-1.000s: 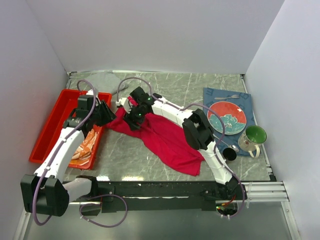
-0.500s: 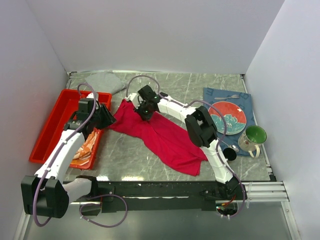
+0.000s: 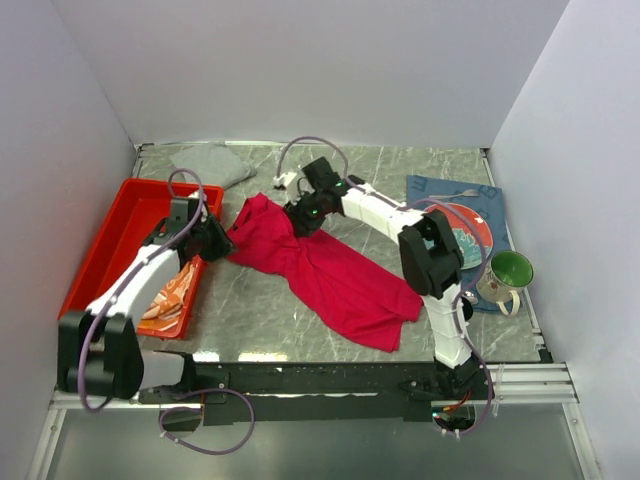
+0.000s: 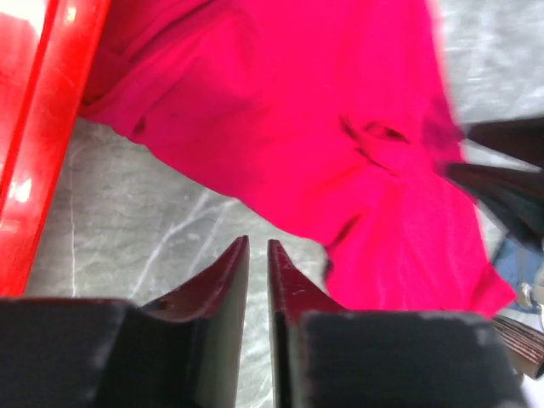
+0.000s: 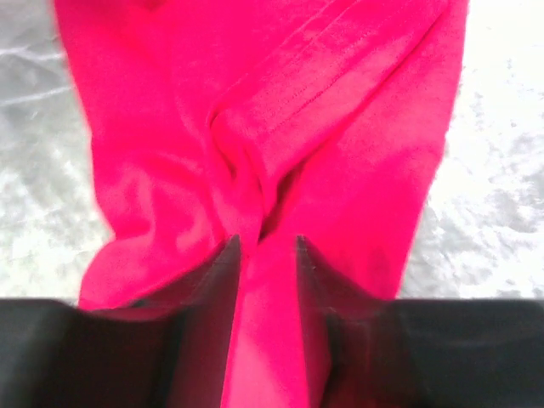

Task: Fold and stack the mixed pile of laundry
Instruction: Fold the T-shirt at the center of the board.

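While opening part-closed right gripper above a bunched ridge of crimson-magenta shirt (image 5: pixel 280 110): moving that gripper back and rightward versus a second ago, shirt spread across table (image 3: pixel 250 310). Narrowing left gripper (image 4: pixel 257 245) to an empty slit beside red tray (image 4: pixel 34 127). Apparently flattening ahead of folding, not yet begun.

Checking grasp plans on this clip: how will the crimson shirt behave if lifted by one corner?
Probably floppy: the crimson shirt lies wrinkled and bunches into folds at the right gripper. Thin-looking cloth, so likely light; it should sag and trail on the table.
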Robot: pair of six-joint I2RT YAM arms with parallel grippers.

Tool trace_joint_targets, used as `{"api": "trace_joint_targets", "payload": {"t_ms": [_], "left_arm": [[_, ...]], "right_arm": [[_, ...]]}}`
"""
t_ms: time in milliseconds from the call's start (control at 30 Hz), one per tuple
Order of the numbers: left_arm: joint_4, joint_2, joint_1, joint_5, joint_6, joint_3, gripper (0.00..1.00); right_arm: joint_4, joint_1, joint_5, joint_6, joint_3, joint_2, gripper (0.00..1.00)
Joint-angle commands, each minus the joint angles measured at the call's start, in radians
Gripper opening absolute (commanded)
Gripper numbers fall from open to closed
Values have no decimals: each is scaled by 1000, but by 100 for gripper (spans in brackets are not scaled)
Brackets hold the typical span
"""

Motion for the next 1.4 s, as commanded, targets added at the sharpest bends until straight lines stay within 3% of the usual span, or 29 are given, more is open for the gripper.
{"api": "trace_joint_targets", "payload": {"t_ms": [0,100,300,533,633,667,733,900,1033,1067,1100,1133,1233,1367], "left_arm": [[44,146,3,15,-60,55,16],[3,258,-13,-19,-61,126,11],[-60,452,-39,-116,-54,244,11],[-154,677,-39,-186,18,466,12],[-168,752,-37,-225,41,553,11],[-181,773,-37,-226,48,581,11],[-197,844,-37,-228,64,674,10],[-254,1054,-40,-170,104,963,8],[-292,1238,-68,-91,109,1341,8],[-284,1290,-69,-35,95,1382,8],[-220,1303,-68,-7,44,1394,8],[-194,1313,-76,25,23,1399,8],[-137,1370,-103,103,-20,1488,11],[-39,1337,-122,189,-44,1506,21]], "right_arm": [[-23,-90,-151,5,-8,-86,54],[-73,-139,-175,8,45,-41,57],[-222,-153,-56,57,171,121,57],[-276,-159,-59,81,115,127,53],[-288,-161,-82,97,63,114,32],[-279,-164,-80,103,15,105,12],[-252,-181,-39,126,-45,56,0],[-149,-271,9,187,-246,-88,0],[-74,-328,-36,230,-381,-185,0],[-63,-331,-78,233,-411,-201,1],[-51,-330,-103,224,-421,-227,8],[-51,-328,-121,218,-424,-236,24],[-99,-328,-106,158,-363,-242,45],[-101,-365,-97,25,-324,-306,56]]}}
